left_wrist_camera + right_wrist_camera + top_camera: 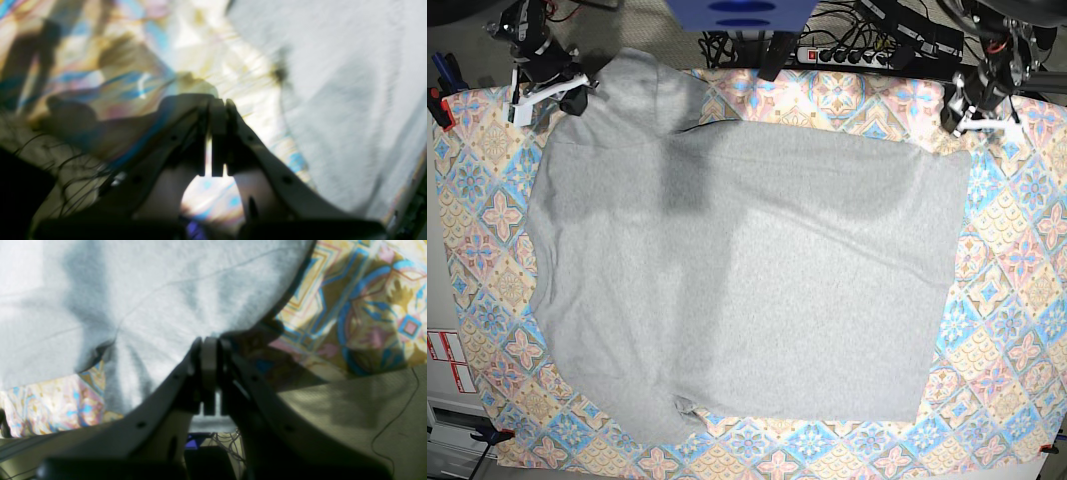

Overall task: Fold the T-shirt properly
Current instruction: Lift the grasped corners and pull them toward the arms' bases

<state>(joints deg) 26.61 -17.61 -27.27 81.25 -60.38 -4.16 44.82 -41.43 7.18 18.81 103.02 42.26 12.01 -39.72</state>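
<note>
The light grey T-shirt [747, 270] lies spread, plain side up, over most of the patterned tablecloth [1007, 300]. At the far left corner my right gripper [577, 97] is shut on the T-shirt's edge. In the right wrist view the fabric [150, 290] bunches in creases toward the closed fingertips [209, 339]. My left gripper [967, 122] hovers at the far right, just beyond the shirt's corner. In the blurred left wrist view it [218, 101] is shut on nothing, above the tablecloth [100, 83], with the T-shirt [350, 83] to its right.
A power strip with cables [847, 45] runs along the far edge, beside a blue object [737, 12]. Bare table top [350, 413] shows beyond the cloth's edge. Red-and-white labels [447, 360] sit at the left edge.
</note>
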